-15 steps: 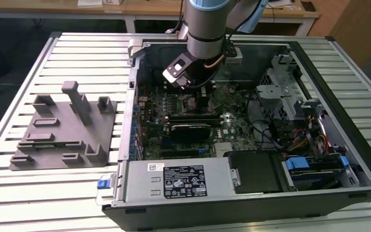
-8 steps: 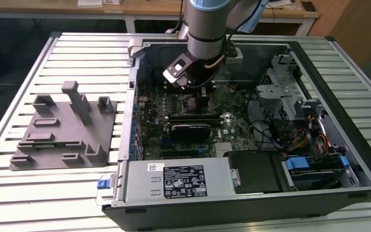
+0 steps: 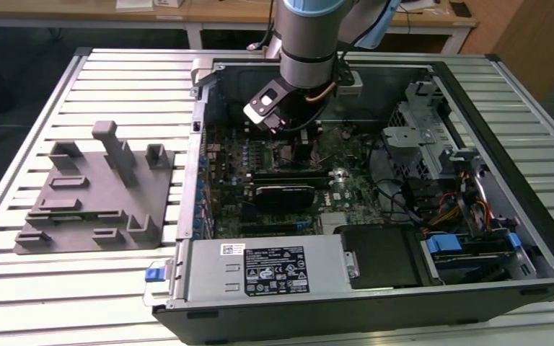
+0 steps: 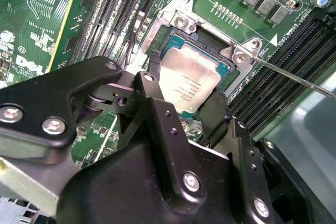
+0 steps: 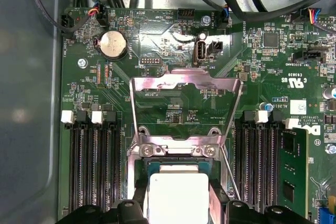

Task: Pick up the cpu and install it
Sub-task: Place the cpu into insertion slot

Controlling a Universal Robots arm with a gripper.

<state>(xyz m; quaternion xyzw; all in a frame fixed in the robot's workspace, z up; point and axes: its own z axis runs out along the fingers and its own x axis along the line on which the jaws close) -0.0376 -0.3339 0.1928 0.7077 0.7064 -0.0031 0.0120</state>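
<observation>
Cpu (image 4: 189, 80), small flat square chip, pale silver-grey metal top: at the socket (image 4: 224, 68) of the green motherboard (image 5: 157, 30), inside the open black computer case (image 3: 354, 317); seated or just above, cannot tell.
Black gripper (image 4: 184, 93): jaws clenched on opposite cpu edges.
Silver metal load plate (image 5: 186, 85): hinged up beside the socket.
Grey moulded plastic fixture (image 3: 94, 194): on the slatted metal table (image 3: 27, 288), at the exterior view's left of the case.

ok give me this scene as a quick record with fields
gripper: shut on the cpu, at two opposite edges
cpu: silver top up, at the open socket; seated or not, cannot tell
load plate: swung up
arm: reaching into the case
fixture: on the table, at the exterior view's left of the case
</observation>
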